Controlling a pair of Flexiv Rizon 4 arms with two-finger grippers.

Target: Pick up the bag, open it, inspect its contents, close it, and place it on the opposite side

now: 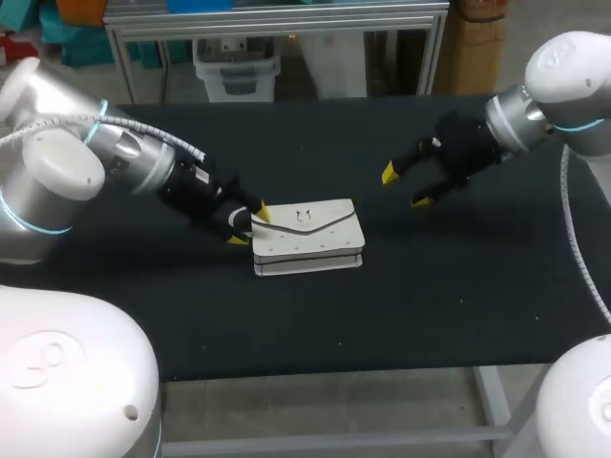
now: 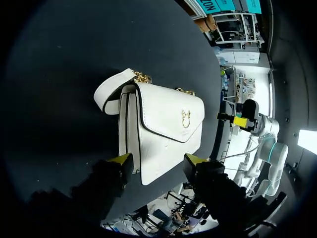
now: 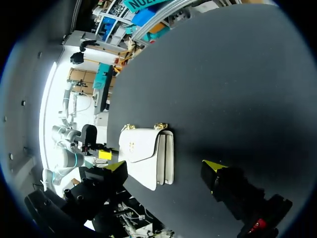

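Note:
The white bag (image 1: 307, 236) lies flat on the black table, flap up, with a small gold clasp; its gold chain and white strap (image 2: 111, 89) are folded at its far end in the left wrist view. My left gripper (image 1: 249, 225) is at the bag's left end. In the left wrist view the near corner of the bag (image 2: 158, 134) sits between the yellow fingertips (image 2: 122, 160) of my left gripper (image 2: 157, 161), which stand close to its two sides, still open. My right gripper (image 1: 405, 187) hangs open above the table, right of the bag (image 3: 146, 156) and apart from it, holding nothing.
The black table (image 1: 430, 296) stretches wide in front of and to the right of the bag. Its front edge runs near the robot's base, with the white arm housings at both lower corners.

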